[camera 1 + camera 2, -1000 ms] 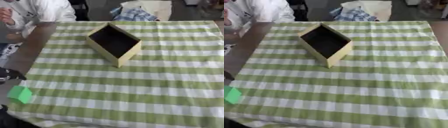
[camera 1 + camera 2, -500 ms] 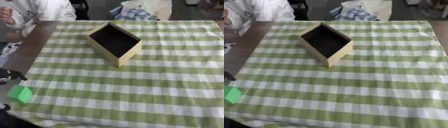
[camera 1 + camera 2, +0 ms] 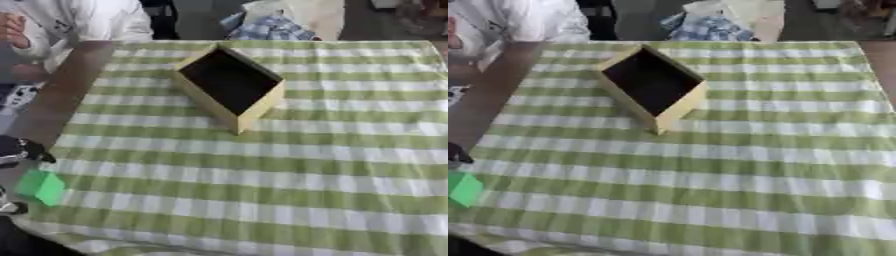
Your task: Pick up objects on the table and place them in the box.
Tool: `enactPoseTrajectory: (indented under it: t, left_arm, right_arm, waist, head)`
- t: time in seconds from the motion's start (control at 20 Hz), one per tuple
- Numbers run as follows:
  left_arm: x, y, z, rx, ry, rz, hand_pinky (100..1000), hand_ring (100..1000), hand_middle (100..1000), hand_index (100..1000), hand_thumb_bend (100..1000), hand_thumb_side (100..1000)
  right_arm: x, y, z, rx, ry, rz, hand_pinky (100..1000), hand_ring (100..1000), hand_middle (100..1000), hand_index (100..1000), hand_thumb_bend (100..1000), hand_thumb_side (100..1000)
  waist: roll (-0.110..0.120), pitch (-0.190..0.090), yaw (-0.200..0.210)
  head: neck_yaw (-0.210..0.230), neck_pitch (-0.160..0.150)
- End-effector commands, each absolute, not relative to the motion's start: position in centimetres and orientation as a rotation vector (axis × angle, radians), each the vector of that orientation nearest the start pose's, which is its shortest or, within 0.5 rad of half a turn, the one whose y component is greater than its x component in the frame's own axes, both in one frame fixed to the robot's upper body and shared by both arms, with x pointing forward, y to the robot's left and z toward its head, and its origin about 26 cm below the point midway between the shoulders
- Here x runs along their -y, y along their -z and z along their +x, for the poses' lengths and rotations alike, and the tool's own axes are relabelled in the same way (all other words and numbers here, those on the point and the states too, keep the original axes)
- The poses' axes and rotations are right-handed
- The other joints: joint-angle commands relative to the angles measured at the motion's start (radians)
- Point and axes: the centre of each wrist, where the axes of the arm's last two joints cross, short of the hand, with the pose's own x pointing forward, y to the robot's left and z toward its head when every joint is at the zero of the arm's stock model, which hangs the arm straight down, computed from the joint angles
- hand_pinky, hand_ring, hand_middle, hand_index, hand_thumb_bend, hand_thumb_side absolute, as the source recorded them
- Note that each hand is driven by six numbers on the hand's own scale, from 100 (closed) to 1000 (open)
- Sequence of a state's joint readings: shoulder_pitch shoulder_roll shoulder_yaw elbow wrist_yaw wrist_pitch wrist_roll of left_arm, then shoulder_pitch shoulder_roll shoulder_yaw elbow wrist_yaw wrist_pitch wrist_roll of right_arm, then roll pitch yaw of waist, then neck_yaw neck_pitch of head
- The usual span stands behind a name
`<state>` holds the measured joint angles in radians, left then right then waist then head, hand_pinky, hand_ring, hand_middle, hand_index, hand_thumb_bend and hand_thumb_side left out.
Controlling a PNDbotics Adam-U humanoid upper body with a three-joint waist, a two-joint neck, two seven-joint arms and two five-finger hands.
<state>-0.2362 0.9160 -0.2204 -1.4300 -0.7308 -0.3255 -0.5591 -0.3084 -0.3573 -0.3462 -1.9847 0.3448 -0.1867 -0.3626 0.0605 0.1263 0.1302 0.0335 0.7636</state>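
An open tan box [image 3: 229,86] with a dark inside stands askew on the far-left part of the green-and-white checked cloth [image 3: 289,170]. At the cloth's near-left edge is a small green block [image 3: 39,186]. My left hand [image 3: 19,150] shows only partly at the view's left border. One dark finger lies above the block and another [image 3: 9,207] below it, both still open. The block is still resting, not lifted. My right hand shows in no view.
A bare brown strip of table [image 3: 61,95] runs along the cloth's left side. A person in white [image 3: 79,20] sits at the far-left corner. A pile of blue cloth and a paper bag [image 3: 289,20] lies past the far edge.
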Motion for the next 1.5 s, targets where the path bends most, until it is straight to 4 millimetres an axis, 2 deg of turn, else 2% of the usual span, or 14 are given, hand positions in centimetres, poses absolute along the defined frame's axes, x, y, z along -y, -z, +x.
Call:
enactPoseTrajectory:
  t: [0.05, 0.25, 0.45, 0.6, 0.9, 1.0, 1.05, 1.1, 1.25, 1.5]
  left_arm:
    - [-42.7, -12.9, 32.4, 0.889, 1.868, 0.697, 601, 648, 588, 742, 481, 178]
    - [-42.9, -12.8, 32.4, 0.896, 1.845, 0.664, 493, 533, 483, 635, 384, 148]
    - [-42.9, -13.5, 32.4, 0.917, 1.812, 0.645, 433, 488, 445, 589, 274, 100]
    - [-42.6, -14.8, 32.7, 0.954, 1.794, 0.658, 415, 477, 436, 580, 225, 100]
    - [-41.0, -18.7, 33.5, 1.059, 1.798, 0.724, 406, 474, 435, 579, 205, 100]
    - [-40.7, -19.2, 33.5, 1.07, 1.799, 0.731, 406, 474, 435, 579, 205, 100]
    - [-40.2, -20.1, 33.7, 1.1, 1.804, 0.749, 395, 468, 430, 576, 100, 100]
    - [-39.6, -21.4, 34.1, 1.145, 1.811, 0.775, 393, 467, 429, 576, 183, 100]
    - [-38.3, -23.5, 34.8, 1.216, 1.812, 0.804, 383, 463, 425, 573, 166, 100]
    - [-36.8, -25.9, 36.7, 1.277, 1.81, 0.811, 373, 459, 421, 571, 146, 100]
  right_arm:
    - [35.1, -23.8, 28.4, -3.257, -0.073, 1.398, 559, 742, 694, 901, 100, 1000]
    - [35.1, -23.8, 28.4, -3.257, -0.075, 1.403, 558, 742, 693, 901, 100, 1000]
    - [35.2, -23.8, 28.4, -3.256, -0.076, 1.407, 559, 742, 693, 901, 100, 1000]
    - [35.2, -23.8, 28.4, -3.253, -0.072, 1.412, 560, 743, 693, 900, 100, 1000]
    - [35.3, -24.4, 28.3, -3.229, -0.017, 1.419, 567, 745, 696, 897, 100, 1000]
    - [35.3, -24.5, 28.3, -3.225, -0.009, 1.42, 567, 745, 696, 897, 100, 1000]
    - [35.3, -24.6, 28.3, -3.22, 0.006, 1.419, 573, 747, 699, 895, 100, 1000]
    - [35.3, -24.8, 28.3, -3.214, 0.026, 1.417, 573, 746, 699, 895, 100, 1000]
    - [35.3, -25.0, 28.4, -3.209, 0.048, 1.414, 572, 746, 699, 895, 100, 1000]
    - [35.3, -25.0, 28.4, -3.214, 0.051, 1.407, 570, 746, 698, 896, 100, 1000]
  waist:
    - [0.0, -0.009, -0.001]
    - [0.001, -0.009, -0.002]
    - [0.002, -0.01, -0.002]
    - [0.003, -0.012, -0.002]
    - [0.004, -0.015, -0.002]
    - [0.004, -0.015, -0.002]
    - [0.005, -0.017, -0.004]
    - [0.006, -0.018, -0.006]
    - [0.008, -0.019, -0.009]
    - [0.011, -0.018, -0.022]
  head:
    - [0.005, 0.006]
    - [0.008, 0.006]
    - [0.006, 0.006]
    - [0.006, 0.006]
    - [0.0, 0.006]
    - [0.0, 0.006]
    - [-0.002, 0.006]
    - [-0.004, 0.006]
    - [-0.007, 0.006]
    - [-0.005, 0.006]
